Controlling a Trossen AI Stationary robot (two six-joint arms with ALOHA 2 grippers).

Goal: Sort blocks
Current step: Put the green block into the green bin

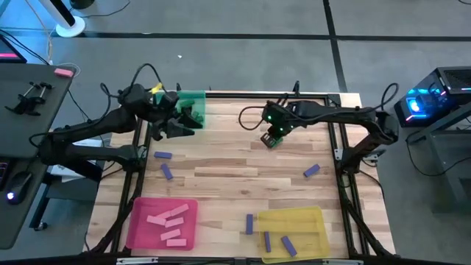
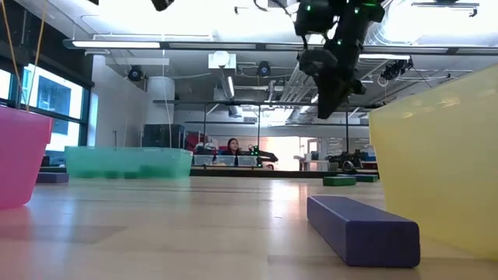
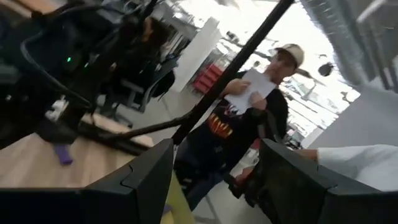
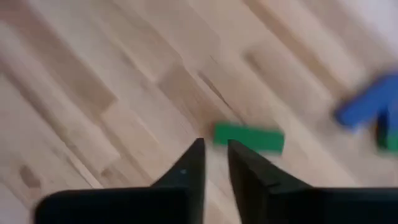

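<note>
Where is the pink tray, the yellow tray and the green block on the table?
pink tray [image 1: 137,221], high view, on its left wall.
yellow tray [image 1: 313,215], high view, on bare floor near its far edge.
green block [image 4: 249,137], right wrist view, on the middle of its top face.

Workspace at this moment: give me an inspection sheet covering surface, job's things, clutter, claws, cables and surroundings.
Surface: wooden table, light planks.
Job's things: pink blocks in the pink tray; purple blocks in the yellow tray; loose purple blocks on the table; a green block lying on the wood; green tray at the far edge.
Clutter: nothing seen.
Claws: left claw open at the green tray; right claw nearly closed, empty, above the green block.
Cables: black loop by the right arm.
Surroundings: a person beyond the table.
</note>
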